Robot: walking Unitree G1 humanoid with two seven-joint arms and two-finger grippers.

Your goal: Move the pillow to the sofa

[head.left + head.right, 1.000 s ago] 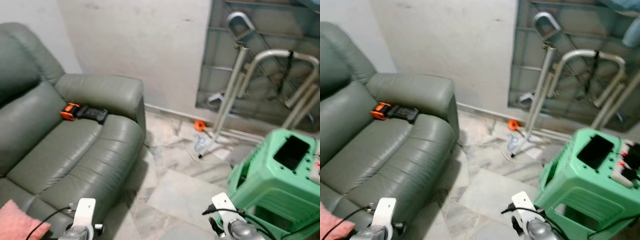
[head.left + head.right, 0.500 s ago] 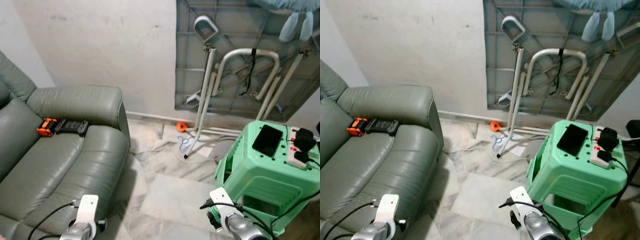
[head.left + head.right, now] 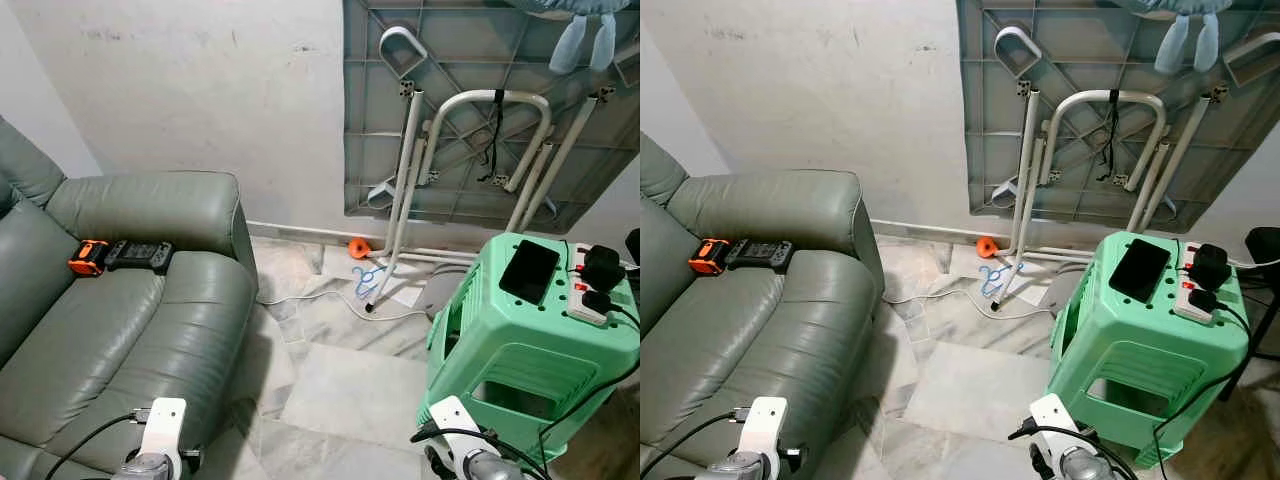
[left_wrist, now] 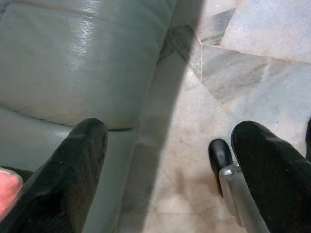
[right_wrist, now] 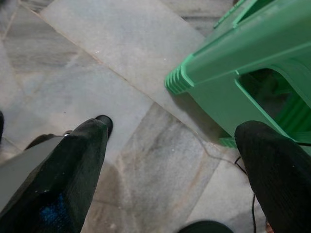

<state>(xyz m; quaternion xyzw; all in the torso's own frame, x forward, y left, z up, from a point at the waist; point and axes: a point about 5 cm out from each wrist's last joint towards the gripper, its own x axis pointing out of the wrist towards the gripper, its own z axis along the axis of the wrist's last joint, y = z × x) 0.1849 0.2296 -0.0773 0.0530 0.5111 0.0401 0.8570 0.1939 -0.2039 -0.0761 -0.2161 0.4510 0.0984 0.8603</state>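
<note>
pink pillow (image 4: 7, 191) corner beside grey sofa (image 4: 73, 58).

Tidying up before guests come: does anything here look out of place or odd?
Yes. A black and orange game controller lies on the sofa seat by the armrest. A folded table leans upside-down against the wall, legs outward. A white cable and small blue and orange bits lie loose on the floor beneath it.
</note>
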